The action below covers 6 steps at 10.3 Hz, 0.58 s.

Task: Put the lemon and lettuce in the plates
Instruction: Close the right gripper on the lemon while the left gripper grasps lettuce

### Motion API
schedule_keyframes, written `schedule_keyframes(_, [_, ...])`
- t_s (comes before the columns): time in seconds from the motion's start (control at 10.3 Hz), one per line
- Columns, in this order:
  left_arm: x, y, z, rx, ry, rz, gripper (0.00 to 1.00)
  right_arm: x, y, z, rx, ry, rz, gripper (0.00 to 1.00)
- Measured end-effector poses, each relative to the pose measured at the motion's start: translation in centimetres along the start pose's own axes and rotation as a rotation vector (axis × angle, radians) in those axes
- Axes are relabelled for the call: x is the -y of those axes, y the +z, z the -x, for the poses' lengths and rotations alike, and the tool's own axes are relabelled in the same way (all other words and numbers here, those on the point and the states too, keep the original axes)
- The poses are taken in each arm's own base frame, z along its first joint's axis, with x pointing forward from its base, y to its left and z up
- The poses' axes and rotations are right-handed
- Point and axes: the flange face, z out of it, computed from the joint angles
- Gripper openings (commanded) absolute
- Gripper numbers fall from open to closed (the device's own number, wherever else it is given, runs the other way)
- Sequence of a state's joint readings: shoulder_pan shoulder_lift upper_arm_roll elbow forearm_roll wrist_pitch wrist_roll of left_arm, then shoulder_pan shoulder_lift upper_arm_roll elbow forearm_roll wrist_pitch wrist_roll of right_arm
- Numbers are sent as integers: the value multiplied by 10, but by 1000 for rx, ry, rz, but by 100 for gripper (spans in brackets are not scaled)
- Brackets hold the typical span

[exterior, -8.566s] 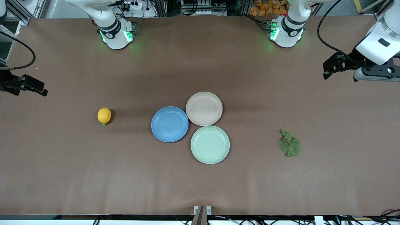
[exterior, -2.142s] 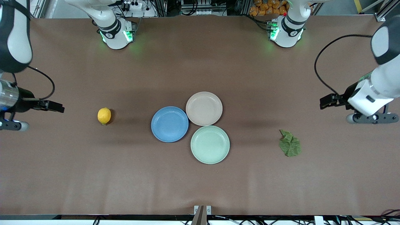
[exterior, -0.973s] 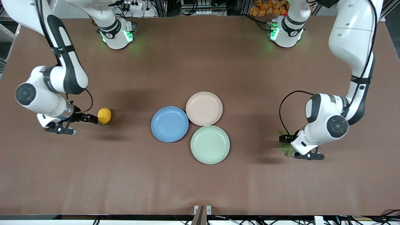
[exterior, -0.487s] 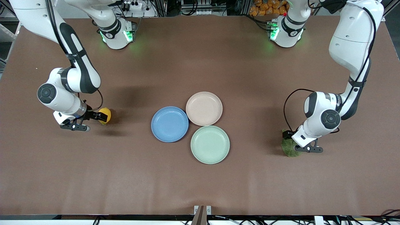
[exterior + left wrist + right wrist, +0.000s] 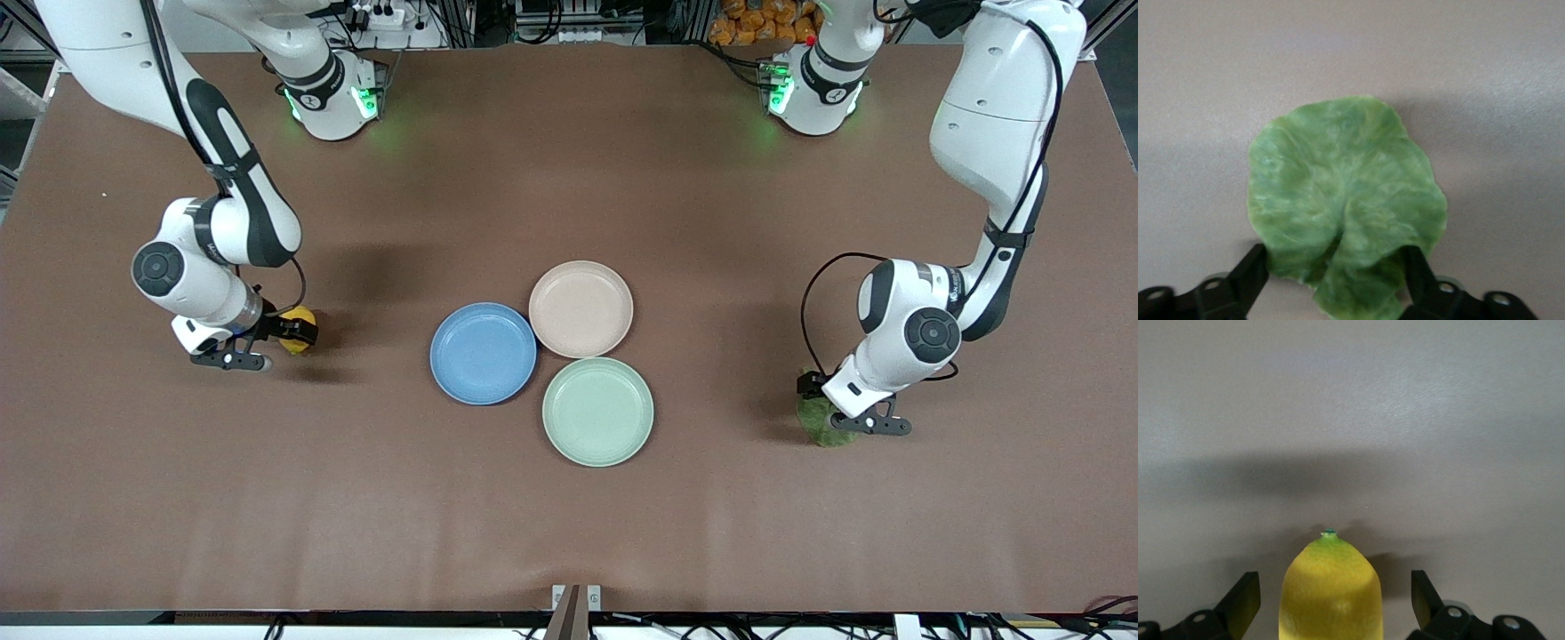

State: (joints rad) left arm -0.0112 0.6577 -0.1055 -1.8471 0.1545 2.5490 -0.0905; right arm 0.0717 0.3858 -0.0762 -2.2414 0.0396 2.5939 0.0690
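Nothing is done yet: all three plates are bare and both items lie on the surface (image 5: 569, 178), each with a hand set around it. The lemon (image 5: 1330, 593) lies toward the right arm's end, at about 9 o'clock from the blue plate (image 5: 483, 354) and well apart from it. The right hand (image 5: 1335, 587) is down at it, wide open, with a finger on each side of the fruit and a clear gap at both, so it grips nothing. The lettuce (image 5: 1345, 207) lies flat toward the left arm's end, at about 3 o'clock from the mint plate (image 5: 597, 412). The left hand (image 5: 1335, 267) is open and straddles the leaf's stem end, its fingers right at the leaf's edges; no pinch shows, and the leaf is not lifted. What is left, by my reading, is everything: close, lift, carry to the middle and release, twice over. The blue plate and the beige-pink plate (image 5: 581, 308) touch at their rims, with the mint one at 6 o'clock of the beige-pink, so drops will need some aim. The surface is a plain brown mat carrying nothing else. At its 12 o'clock edge stand the two arm bases with green lights, and past them cables, metal framing and a heap of orange things (image 5: 756, 22).
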Motion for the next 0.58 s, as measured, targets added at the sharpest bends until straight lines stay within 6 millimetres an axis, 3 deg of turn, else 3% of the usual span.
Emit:
schedule_keyframes(0.1, [-3,-1,-1,-6,4,4,0,2,8,3,-5,-4,1,94])
schedule_keyframes(0.39, [-11,-7,-3,-24,4,10,0,1,22,9,2,-5,5,29])
schedule_keyframes(0.58, [-23,-12,-7,-45,-46,21,0,2,22,8,2,-4,5,6])
